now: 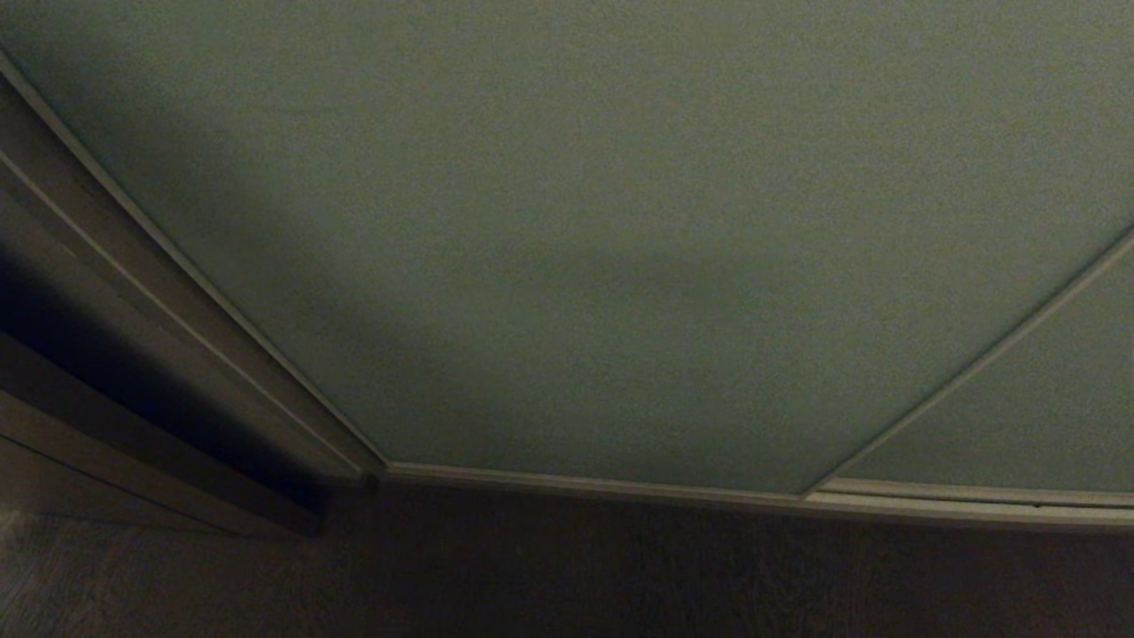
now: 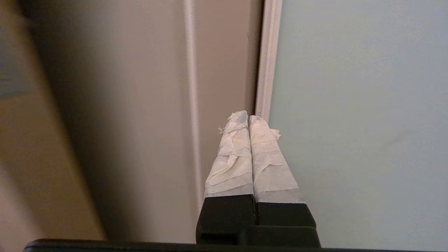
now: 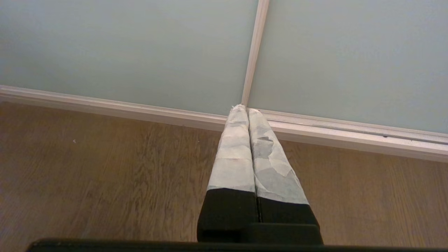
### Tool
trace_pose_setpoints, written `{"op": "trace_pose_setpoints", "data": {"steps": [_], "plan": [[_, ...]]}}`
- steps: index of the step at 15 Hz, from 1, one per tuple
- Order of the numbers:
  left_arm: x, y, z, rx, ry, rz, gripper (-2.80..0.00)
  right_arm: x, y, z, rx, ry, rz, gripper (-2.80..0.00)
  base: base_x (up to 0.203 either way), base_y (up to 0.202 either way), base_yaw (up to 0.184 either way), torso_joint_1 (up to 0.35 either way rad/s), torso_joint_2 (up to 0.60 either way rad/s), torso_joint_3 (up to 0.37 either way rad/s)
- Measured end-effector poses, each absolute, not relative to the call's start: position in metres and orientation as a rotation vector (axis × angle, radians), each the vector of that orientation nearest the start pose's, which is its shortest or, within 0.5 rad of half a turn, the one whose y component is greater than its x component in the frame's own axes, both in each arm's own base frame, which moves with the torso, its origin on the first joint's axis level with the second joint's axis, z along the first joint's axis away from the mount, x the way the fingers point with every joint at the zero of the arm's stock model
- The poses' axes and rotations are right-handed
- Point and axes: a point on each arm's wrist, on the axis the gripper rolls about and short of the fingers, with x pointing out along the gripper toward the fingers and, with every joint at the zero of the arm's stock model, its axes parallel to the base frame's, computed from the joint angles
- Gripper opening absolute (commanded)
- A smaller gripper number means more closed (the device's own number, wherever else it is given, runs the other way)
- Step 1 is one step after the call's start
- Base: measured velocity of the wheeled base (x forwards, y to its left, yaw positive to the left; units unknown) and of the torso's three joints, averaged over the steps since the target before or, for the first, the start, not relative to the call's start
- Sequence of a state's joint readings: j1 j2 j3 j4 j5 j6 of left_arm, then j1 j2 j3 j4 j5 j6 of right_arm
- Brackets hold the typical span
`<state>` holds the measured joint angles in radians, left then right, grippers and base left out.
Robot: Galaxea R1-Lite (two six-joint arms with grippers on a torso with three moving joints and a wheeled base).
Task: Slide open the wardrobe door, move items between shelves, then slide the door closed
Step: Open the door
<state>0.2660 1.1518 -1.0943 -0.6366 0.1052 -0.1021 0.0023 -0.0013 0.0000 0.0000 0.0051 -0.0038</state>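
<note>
Left claw (image 2: 248, 119) clenched (taped fingers) at sliding wardrobe door (image 2: 360, 115) edge; right claw (image 3: 244, 109) clenched.

The sliding wardrobe door (image 1: 567, 221) is matte pale grey-green, edged by a thin pale metallic frame (image 1: 602, 486). Dark brown panelling (image 1: 106, 354) fills the left. The floor (image 3: 87, 175) shows warm brown woodgrain. Both pincers are black, wrapped in white tape.

The sliding wardrobe door (image 1: 620, 221) is being cut off by the head view's top and right edges. The brown panelling (image 2: 70, 122) beside it is being blurred in the left wrist view.
</note>
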Motion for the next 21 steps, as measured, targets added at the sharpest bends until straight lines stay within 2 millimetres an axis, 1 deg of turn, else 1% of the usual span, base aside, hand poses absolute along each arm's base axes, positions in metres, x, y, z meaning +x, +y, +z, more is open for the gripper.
{"op": "trace_pose_setpoints", "data": {"steps": [2, 5, 7, 11, 13, 16, 21], "plan": [[0.152, 0.043, 0.401, -0.059, -0.573, 0.325, -2.80, -0.023, 0.000, 0.075, -0.004, -0.001, 0.007, -2.80, 0.000, 0.000, 0.000, 0.000, 0.00, 0.000], [0.169, 0.046, 0.409, -0.067, -0.580, 0.312, -2.80, -0.023, 0.000, 0.075, -0.004, -0.001, 0.007, -2.80, 0.000, 0.000, 0.000, 0.000, 0.00, 0.000], [0.178, 0.046, 0.415, -0.070, -0.593, 0.295, -2.80, -0.023, 0.000, 0.075, -0.004, -0.001, 0.007, -2.80, 0.000, 0.000, 0.000, 0.000, 0.00, 0.000], [0.193, 0.047, 0.419, -0.071, -0.591, 0.277, -2.80, -0.023, 0.000, 0.075, -0.004, -0.001, 0.007, -2.80, 0.000, 0.000, 0.000, 0.000, 0.00, 0.000], [0.196, 0.047, 0.423, -0.068, -0.616, 0.275, -2.80, -0.023, 0.000, 0.075, -0.004, -0.001, 0.007, -2.80, 0.000, 0.000, 0.000, 0.000, 0.00, 0.000], [0.198, 0.048, 0.423, -0.067, -0.623, 0.273, -2.80, -0.023, 0.000, 0.075, -0.004, -0.001, 0.007, -2.80, 0.000, 0.000, 0.000, 0.000, 0.00, 0.000], [0.193, 0.047, 0.421, -0.057, -0.628, 0.285, -2.80, -0.023, 0.000, 0.075, -0.004, -0.001, 0.007, -2.80, 0.000, 0.000, 0.000, 0.000, 0.00, 0.000]]}}
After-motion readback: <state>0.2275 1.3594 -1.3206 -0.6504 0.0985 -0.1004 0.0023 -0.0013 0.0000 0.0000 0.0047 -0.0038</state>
